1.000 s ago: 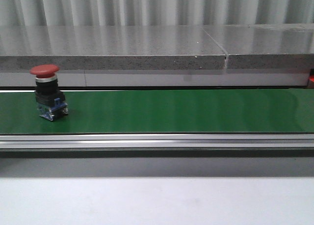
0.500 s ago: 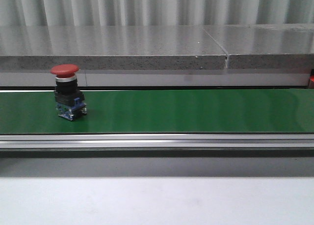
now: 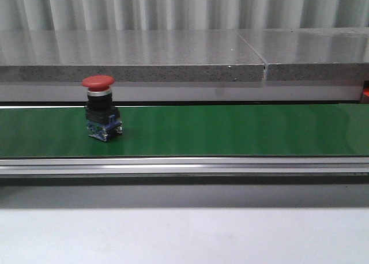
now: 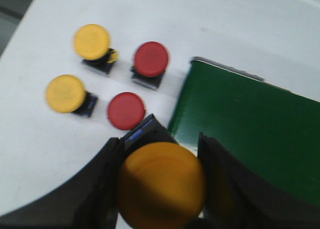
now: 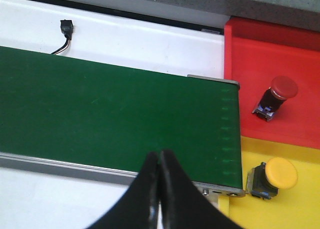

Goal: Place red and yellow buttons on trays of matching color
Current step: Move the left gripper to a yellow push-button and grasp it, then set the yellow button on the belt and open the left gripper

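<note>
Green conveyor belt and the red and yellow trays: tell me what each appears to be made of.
Green conveyor belt: likely rubber or PVC sheet, smooth with a soft sheen, edged by a brushed silver metal rail, probably aluminium. Red tray and yellow tray: seemingly moulded plastic, uniform saturated colour, matte to slightly glossy, with a raised rim on the red one.

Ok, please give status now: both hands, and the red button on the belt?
Left hand shut on yellow button. Right hand shut, empty. Red button upright on green belt, left part. Path clear.
</note>
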Available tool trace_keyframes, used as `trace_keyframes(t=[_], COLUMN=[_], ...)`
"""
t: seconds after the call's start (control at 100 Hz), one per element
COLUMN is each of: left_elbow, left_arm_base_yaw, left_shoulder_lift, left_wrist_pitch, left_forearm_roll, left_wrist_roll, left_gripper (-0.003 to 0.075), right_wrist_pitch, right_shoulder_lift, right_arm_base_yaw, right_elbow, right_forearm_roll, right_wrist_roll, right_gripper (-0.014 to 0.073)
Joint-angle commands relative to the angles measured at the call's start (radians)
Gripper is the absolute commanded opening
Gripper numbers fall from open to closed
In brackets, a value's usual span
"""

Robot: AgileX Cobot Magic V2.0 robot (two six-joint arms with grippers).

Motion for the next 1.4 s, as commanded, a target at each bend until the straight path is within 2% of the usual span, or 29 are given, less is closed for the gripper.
trace_keyframes(t=[0.0, 0.22, 0.75, 1.15, 1.25, 1.33, 1.34, 1.39], left_elbow=[-0.061, -0.143, -0.159, -0.157, -0.157, -0.157, -0.157, -0.157], left_arm_base_yaw=[-0.062, -0.131, -0.131, -0.131, -0.131, -0.131, -0.131, -0.131], left_shoulder_lift=[-0.013, 0.088, 0.223, 0.232, 0.232, 0.232, 0.232, 0.232], left_wrist_pitch=[-0.007, 0.068, 0.097, 0.123, 0.137, 0.147, 0.149, 0.149], left_forearm_roll=[-0.015, -0.015, -0.026, -0.026, -0.03, -0.03, -0.03, -0.03], left_wrist_roll=[0.028, 0.045, 0.069, 0.075, 0.095, 0.095, 0.095, 0.095], left_gripper=[-0.002, -0.002, -0.002, -0.0004, 0.0107, 0.0259, 0.0308, 0.0413], right_wrist_pitch=[-0.061, -0.061, -0.061, -0.061, -0.061, -0.061, -0.061, -0.061], right_shoulder_lift=[-0.004, -0.004, -0.004, -0.004, -0.004, -0.004, -0.004, -0.004], right_arm_base_yaw=[0.0, 0.0, 0.0, 0.0, 0.0, 0.0, 0.0, 0.0], right_elbow=[-0.023, -0.023, -0.023, -0.023, -0.023, -0.023, -0.023, -0.023], right_forearm_roll=[0.003, 0.003, 0.003, 0.003, 0.003, 0.003, 0.003, 0.003], right_wrist_roll=[-0.009, -0.009, -0.009, -0.009, -0.009, -0.009, -0.009, -0.009], right_gripper=[-0.0067, -0.0067, -0.0067, -0.0067, -0.0067, -0.0067, -0.0067, -0.0067])
